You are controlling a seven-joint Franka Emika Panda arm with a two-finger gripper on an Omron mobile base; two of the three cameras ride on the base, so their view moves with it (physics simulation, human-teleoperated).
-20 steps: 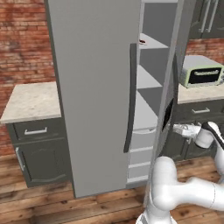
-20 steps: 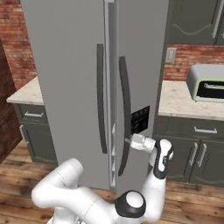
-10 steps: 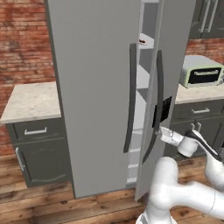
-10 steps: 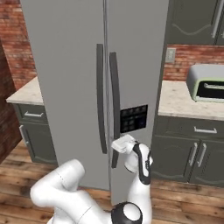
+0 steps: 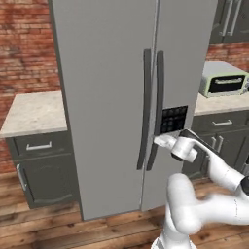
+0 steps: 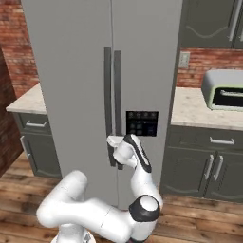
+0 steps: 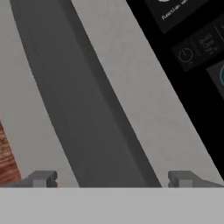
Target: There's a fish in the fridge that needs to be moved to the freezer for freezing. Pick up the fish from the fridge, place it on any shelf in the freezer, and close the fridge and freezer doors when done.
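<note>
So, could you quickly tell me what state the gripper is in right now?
Gripper: open, holding nothing; its fingertips straddle the dark handle of the freezer door.

Base views flank the doors point(image 5: 146, 97) (both shared), hand view close on handle point(image 7: 83, 118)

Wood plank floor point(image 5: 58, 228) runs under everything, and the tall grey unit point(image 5: 107, 97) stands right on it, with dark cabinets point(image 5: 44, 170) on either side. The pale stone tabletop point(image 5: 29, 114) to the left of the unit sits on its cabinet. Over on the other side, the tabletop point(image 6: 194, 111) carries a pale green toaster oven point(image 6: 225, 90), set well back toward the brick wall point(image 5: 24, 53).
</note>
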